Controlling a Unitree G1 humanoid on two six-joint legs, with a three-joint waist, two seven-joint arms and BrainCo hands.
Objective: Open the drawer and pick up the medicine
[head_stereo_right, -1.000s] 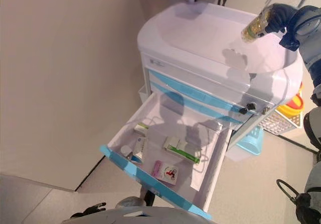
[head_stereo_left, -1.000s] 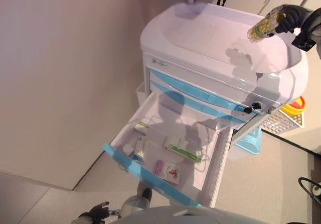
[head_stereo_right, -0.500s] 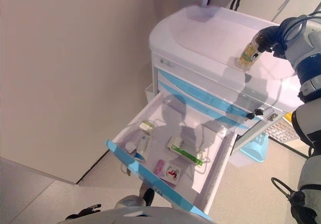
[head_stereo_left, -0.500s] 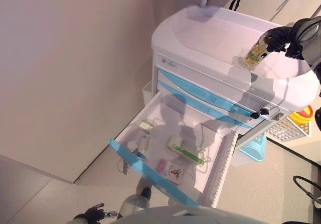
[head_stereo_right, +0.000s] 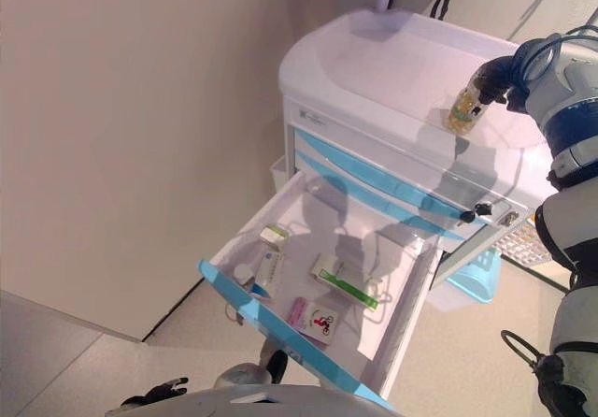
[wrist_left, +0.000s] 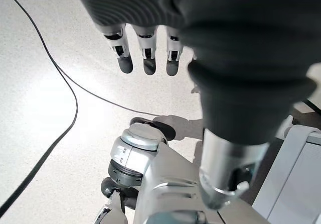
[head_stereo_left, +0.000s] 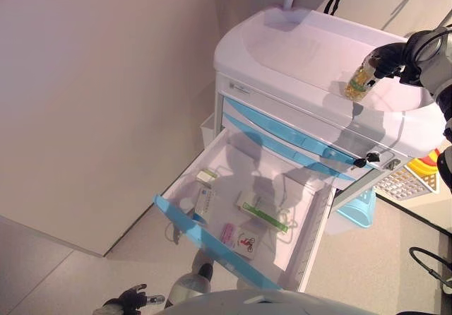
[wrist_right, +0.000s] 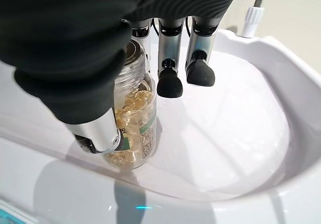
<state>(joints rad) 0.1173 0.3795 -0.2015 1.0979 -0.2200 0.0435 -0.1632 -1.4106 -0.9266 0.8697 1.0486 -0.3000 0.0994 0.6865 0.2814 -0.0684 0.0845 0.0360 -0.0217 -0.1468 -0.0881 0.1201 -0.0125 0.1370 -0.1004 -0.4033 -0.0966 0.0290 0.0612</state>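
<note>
Left hand (head_stereo_left: pixel 131 300) is hanging low over the floor (wrist_left: pixel 45 83), fingers (wrist_left: pixel 145 53) straight and relaxed, holding nothing. Head views are showing its dark shape at the bottom left; the left wrist view is giving the straight fingers.

Drawer (head_stereo_left: pixel 212 241) is standing pulled out from the cart (head_stereo_left: pixel 311 68), blue front nearest. Inside it are lying a pink pack (head_stereo_left: pixel 239 238), a green-striped box (head_stereo_left: pixel 261 214), a white-blue box (head_stereo_left: pixel 205 201) and a small box (head_stereo_left: pixel 207 176) further back. Labels are too small to make out. More blue drawers (head_stereo_left: pixel 282 137) above are sitting closed.

Right hand (head_stereo_left: pixel 393 52) is reaching over the cart's recessed top, clamped on the jar (head_stereo_left: pixel 359 80) near its lid. Right wrist view is showing the jar (wrist_right: pixel 133 128) pinched between thumb and one finger, with the other fingers (wrist_right: pixel 170 81) hanging free beside it, clear glass full of yellow capsules, base right at the tray surface; I can't tell if it's touching. Head views are showing the jar upright near the top's front right rim.

Past the cart, a basket (head_stereo_left: pixel 404 181) and a yellow-red object (head_stereo_left: pixel 432 165) are being partly hidden by it and the right arm.
</note>
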